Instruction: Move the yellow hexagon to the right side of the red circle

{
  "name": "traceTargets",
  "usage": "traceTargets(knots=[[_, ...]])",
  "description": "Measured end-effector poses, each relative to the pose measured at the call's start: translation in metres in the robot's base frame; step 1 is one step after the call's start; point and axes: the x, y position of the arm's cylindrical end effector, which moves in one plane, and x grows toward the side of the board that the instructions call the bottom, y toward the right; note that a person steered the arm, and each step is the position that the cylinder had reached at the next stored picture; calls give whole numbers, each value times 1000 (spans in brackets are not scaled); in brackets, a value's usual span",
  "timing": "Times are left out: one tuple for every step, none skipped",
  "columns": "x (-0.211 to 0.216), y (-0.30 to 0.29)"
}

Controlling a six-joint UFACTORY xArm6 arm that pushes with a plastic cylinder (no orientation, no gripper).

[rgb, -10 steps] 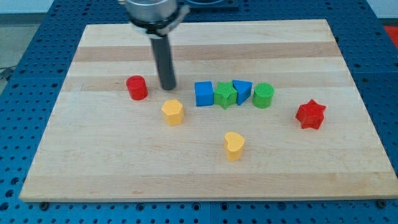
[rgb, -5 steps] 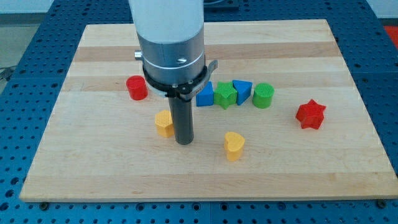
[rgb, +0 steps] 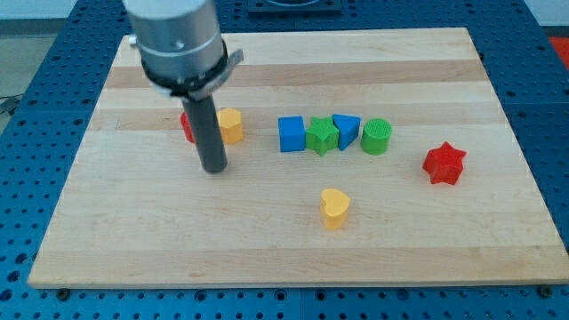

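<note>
The yellow hexagon [rgb: 231, 125] sits on the wooden board just right of the red circle [rgb: 187, 127], which is mostly hidden behind my rod. My tip [rgb: 214, 168] rests on the board just below and between the two blocks, a little left of the hexagon. It touches neither block as far as I can tell.
A row of blocks lies right of the hexagon: blue square [rgb: 291, 134], green star [rgb: 322, 136], blue triangle [rgb: 346, 130], green circle [rgb: 376, 137]. A red star [rgb: 444, 164] is at the right. A yellow heart [rgb: 334, 208] lies lower centre.
The yellow hexagon has moved up the view to sit beside the red circle. My tip has gone from right of the hexagon to lower left of it.
</note>
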Motion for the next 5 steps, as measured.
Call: traceTargets(knots=[[23, 24], [12, 34], [4, 34], [-33, 34], [-40, 35]])
